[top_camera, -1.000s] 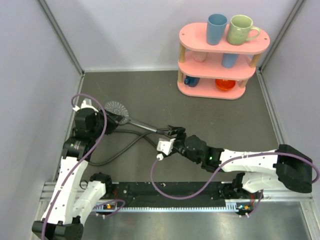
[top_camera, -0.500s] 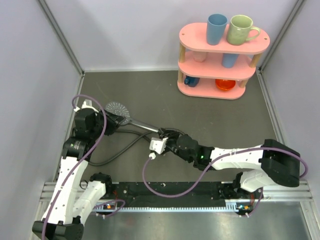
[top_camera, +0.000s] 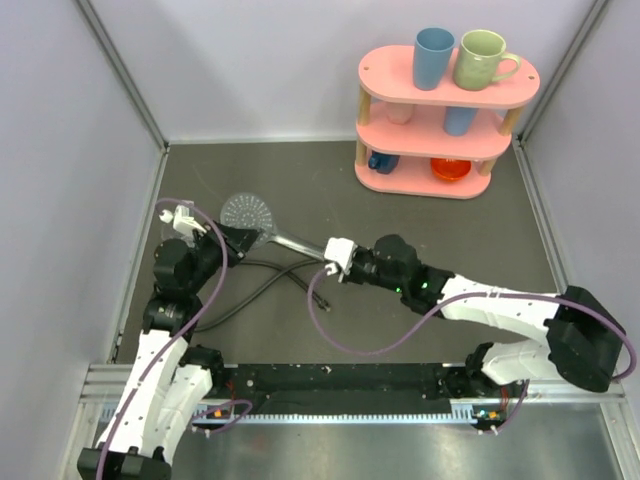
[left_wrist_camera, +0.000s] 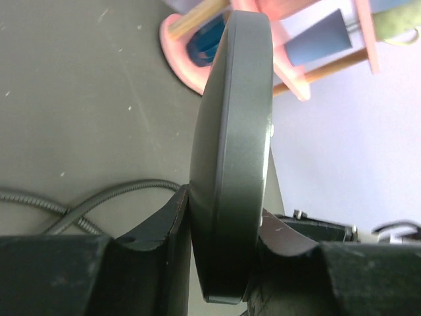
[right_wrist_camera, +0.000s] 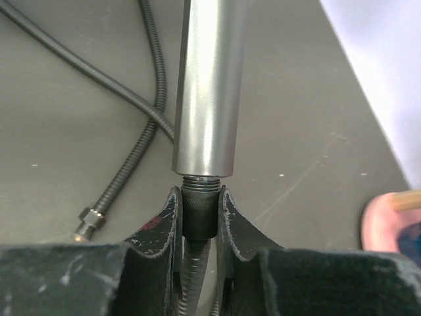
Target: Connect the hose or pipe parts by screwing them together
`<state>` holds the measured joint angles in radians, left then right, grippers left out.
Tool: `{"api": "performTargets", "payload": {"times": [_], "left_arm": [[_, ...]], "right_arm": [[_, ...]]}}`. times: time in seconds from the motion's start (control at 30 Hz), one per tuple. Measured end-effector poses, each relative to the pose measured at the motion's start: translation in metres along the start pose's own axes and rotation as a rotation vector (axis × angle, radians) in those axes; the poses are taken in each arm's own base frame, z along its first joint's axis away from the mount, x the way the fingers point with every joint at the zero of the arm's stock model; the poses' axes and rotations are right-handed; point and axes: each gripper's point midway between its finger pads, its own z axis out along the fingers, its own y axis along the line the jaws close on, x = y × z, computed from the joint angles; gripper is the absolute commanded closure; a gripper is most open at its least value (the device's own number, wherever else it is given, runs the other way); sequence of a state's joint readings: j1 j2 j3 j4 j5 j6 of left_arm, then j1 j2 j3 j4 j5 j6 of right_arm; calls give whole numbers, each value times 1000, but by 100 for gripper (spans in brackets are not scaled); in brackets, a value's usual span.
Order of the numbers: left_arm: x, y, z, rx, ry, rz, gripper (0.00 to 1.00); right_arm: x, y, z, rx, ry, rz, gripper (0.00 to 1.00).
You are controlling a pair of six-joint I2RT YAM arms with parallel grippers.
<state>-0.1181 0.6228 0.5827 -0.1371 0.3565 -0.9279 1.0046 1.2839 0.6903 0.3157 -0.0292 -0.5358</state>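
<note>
The grey shower head (top_camera: 248,213) is held off the table, its straight handle (top_camera: 296,243) pointing right. My left gripper (top_camera: 238,240) is shut on the edge of the round head (left_wrist_camera: 231,151), one finger on each face. My right gripper (top_camera: 330,262) is shut on the hose's dark knurled end fitting (right_wrist_camera: 199,209). That fitting sits in line with the handle's (right_wrist_camera: 209,85) threaded end, a few threads showing between them. The dark-grey hose (top_camera: 250,288) loops over the table below the handle. Its other metal end (right_wrist_camera: 89,222) lies loose.
A pink three-tier shelf (top_camera: 445,110) stands at the back right, with a blue mug (top_camera: 433,57) and a green mug (top_camera: 482,58) on top and more crockery below. Grey walls close in the left, back and right. Purple cables trail along both arms.
My right gripper has closed on the hose fitting at the handle's end. The left arm has shifted the shower head to the right.
</note>
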Motion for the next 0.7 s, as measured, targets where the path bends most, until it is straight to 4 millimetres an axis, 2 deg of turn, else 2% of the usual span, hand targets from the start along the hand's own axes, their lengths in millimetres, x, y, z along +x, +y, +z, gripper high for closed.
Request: {"api": "performTargets", "payload": {"times": [0.2, 0.37, 0.43, 0.47, 0.53, 0.57, 0.63, 0.67, 0.7], "left_arm": [[1, -24, 5, 228, -26, 146, 100], [5, -35, 5, 343, -31, 230, 100], [7, -35, 5, 359, -33, 247, 100], [7, -35, 4, 364, -32, 251, 100], [8, -36, 4, 368, -31, 254, 100], [9, -36, 4, 370, -29, 253, 100], [11, -34, 5, 356, -20, 244, 100], [11, -31, 7, 336, -18, 228, 100], [11, -26, 9, 299, -9, 198, 100]], "right_arm": [[-2, -5, -10, -194, -63, 275, 100], [-4, 2, -18, -354, -107, 495, 99], [-5, 8, -21, -398, -108, 561, 88], [-6, 11, -23, -421, -107, 592, 74], [-7, 13, -24, -435, -102, 621, 65], [-8, 14, -25, -445, -103, 626, 52], [-11, 17, -27, -459, -110, 634, 45], [-12, 17, -28, -458, -112, 631, 34], [-13, 16, -30, -444, -116, 623, 30]]}}
